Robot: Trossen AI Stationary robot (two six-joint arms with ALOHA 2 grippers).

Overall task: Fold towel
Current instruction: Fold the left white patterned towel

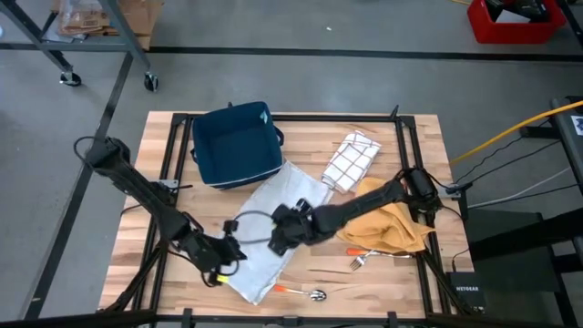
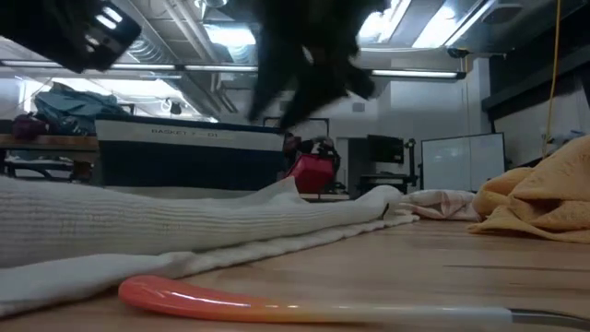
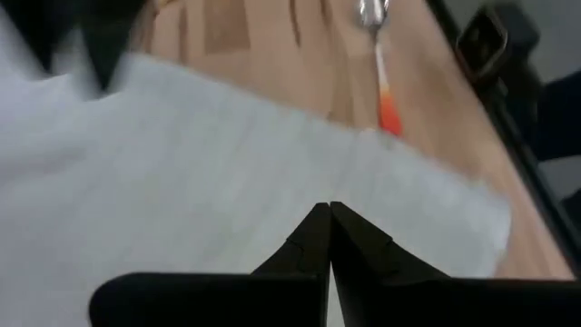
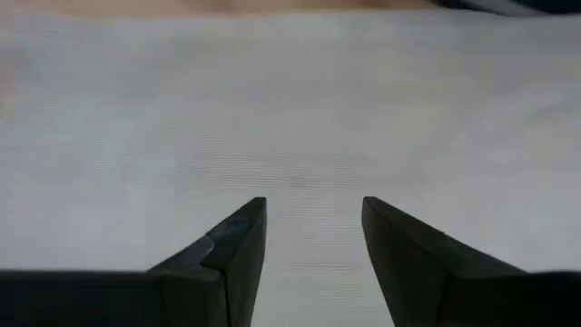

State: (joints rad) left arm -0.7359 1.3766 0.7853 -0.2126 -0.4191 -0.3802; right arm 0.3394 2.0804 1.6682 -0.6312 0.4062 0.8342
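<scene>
Towel point(image 1: 264, 232) folded over mid-table | left gripper point(image 3: 328, 211) at its left edge, fingers pressed together | right gripper point(image 4: 313, 213) above its middle, fingers spread.

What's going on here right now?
Both arms are over the white towel on the table. The left tool is shut, well above the towel's near-left part. The right tool is open well above the towel's middle, gripping nothing. The towel is already folded over. The basket, checked cloth, yellow cloth and spoon lie aside.
</scene>
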